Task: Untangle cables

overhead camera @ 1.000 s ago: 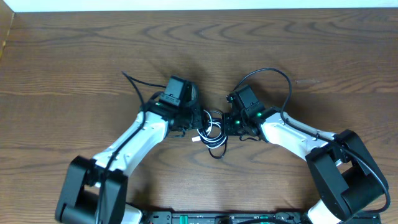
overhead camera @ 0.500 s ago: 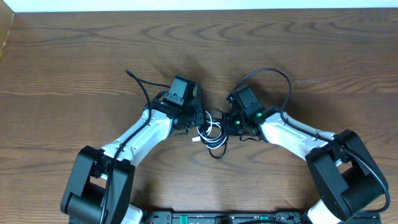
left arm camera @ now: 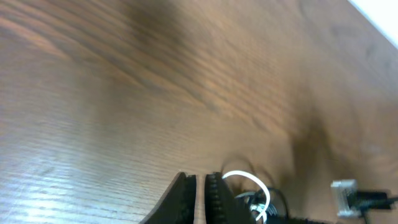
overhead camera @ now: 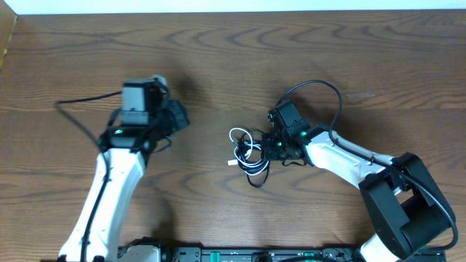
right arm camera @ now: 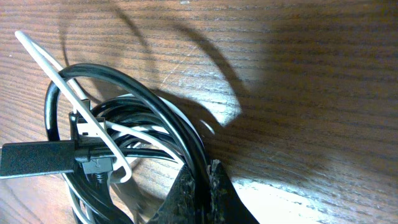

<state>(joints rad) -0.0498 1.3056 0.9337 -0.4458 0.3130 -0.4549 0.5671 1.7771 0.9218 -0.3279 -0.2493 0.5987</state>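
Note:
The cables lie tangled in a small heap at the table's middle: a white cable (overhead camera: 239,138) looped through a black cable (overhead camera: 255,169). My right gripper (overhead camera: 270,148) sits at the heap's right side, shut on a strand of the black cable (right arm camera: 142,94). That strand runs between its tips (right arm camera: 203,172). The white cable (right arm camera: 93,118) crosses the black coils beside a black plug (right arm camera: 37,158). My left gripper (overhead camera: 180,116) hangs well left of the heap, apart from it. Its jaws (left arm camera: 200,186) are shut with nothing between them, and the white loop (left arm camera: 252,182) shows beyond them.
The right arm's own thick black wire (overhead camera: 320,86) arches above the heap's right side. The left arm's wire (overhead camera: 80,100) trails to the left. The table's left edge (overhead camera: 6,44) and the white strip at the back (overhead camera: 233,6) bound the wooden top.
My left arm has swung away from the heap to the left, and its jaws have closed empty. A white loop now stands out at the heap's left. The right gripper has stayed put.

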